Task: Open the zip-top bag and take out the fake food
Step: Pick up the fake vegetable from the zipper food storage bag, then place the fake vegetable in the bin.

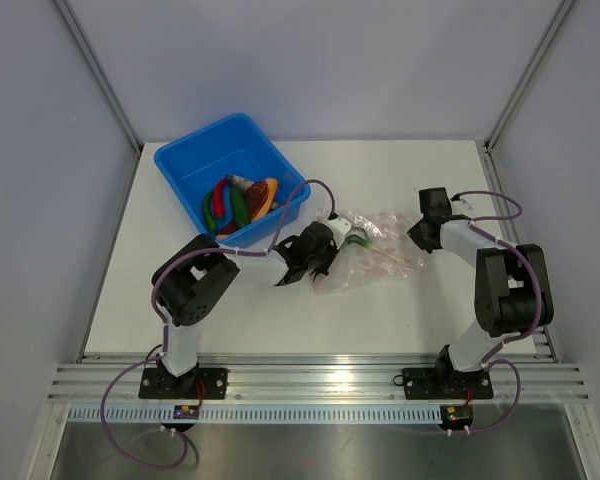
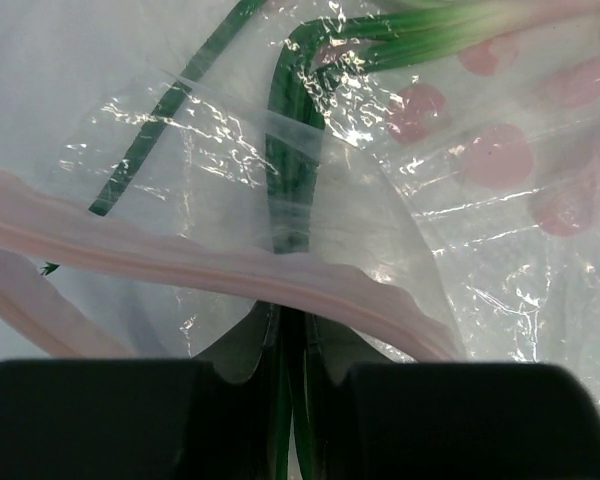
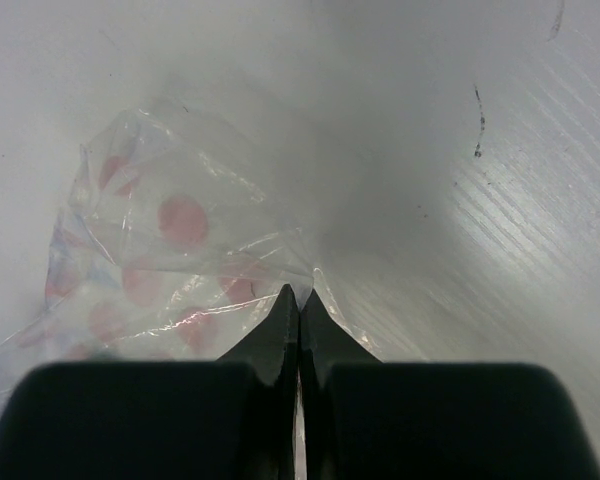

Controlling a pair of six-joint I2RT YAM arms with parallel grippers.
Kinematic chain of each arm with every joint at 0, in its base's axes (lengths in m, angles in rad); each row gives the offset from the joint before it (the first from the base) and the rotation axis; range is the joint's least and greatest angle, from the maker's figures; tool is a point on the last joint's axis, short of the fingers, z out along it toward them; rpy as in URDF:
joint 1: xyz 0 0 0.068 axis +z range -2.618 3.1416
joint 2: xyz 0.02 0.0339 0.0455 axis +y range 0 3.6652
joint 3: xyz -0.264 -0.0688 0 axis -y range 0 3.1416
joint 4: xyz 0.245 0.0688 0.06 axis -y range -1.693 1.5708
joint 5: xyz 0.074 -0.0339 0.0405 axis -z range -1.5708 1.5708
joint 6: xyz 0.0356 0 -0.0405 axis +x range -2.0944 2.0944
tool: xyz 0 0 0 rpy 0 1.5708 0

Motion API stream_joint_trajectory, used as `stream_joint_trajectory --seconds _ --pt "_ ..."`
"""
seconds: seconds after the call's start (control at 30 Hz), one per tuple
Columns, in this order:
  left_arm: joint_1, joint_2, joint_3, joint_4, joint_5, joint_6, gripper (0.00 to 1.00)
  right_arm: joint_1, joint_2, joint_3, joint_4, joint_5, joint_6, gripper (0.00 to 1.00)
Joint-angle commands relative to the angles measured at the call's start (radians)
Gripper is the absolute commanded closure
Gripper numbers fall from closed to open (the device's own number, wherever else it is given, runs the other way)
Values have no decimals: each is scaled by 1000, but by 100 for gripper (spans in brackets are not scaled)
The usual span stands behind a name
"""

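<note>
On the white tabletop (image 1: 280, 320), the left gripper (image 2: 292, 330) had its jaws drawn to a narrow slit, nipping a green stalk (image 2: 288, 180) of the fake food that ran straight out toward twelve o'clock in its wrist view. The pink zip strip (image 2: 180, 262) lay across just ahead of the jaw tips, which showed hazily through the clear film. The right gripper (image 3: 300, 300) had its jaws pressed fully together on a thin edge of the zip-top bag (image 1: 380, 255), with pink spots (image 3: 183, 220) on the plastic toward ten o'clock. From above, the bag lay crumpled near the tabletop's middle, the left jaws at its nine o'clock side and the right jaws at its two o'clock corner. Farther back, at eleven o'clock from the bag, stood a blue tub (image 1: 185, 165) holding more toy pieces (image 1: 242, 200) (green, red and orange ones, heaped together).
</note>
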Motion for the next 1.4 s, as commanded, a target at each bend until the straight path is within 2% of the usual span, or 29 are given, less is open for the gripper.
stream_joint_trajectory --seconds 0.0,0.1,0.3,0.7,0.83,0.93,1.1,1.37 --pt "-4 18 46 -5 23 4 95 -11 -42 5 23 -3 -3 100" --pt "-4 24 56 -22 11 -3 100 -13 -40 5 21 -3 -2 100" --pt "-4 -22 23 -1 -59 -32 100 -25 -25 5 -2 22 38 100" --pt "-4 -160 -37 -59 -363 -144 100 -43 -13 0 -31 57 80 100" --pt "-4 -194 -31 -149 -485 -186 100 -45 -14 -1 -32 60 80 100" --pt "-4 -226 -46 -188 -525 -203 100 -43 -14 -1 -34 60 81 100" --pt "-4 -315 -88 -269 -489 -258 100 -45 -11 -1 -35 59 81 100" --pt "-5 -540 -180 -446 -426 -302 100 -50 -14 -1 -32 50 81 100"
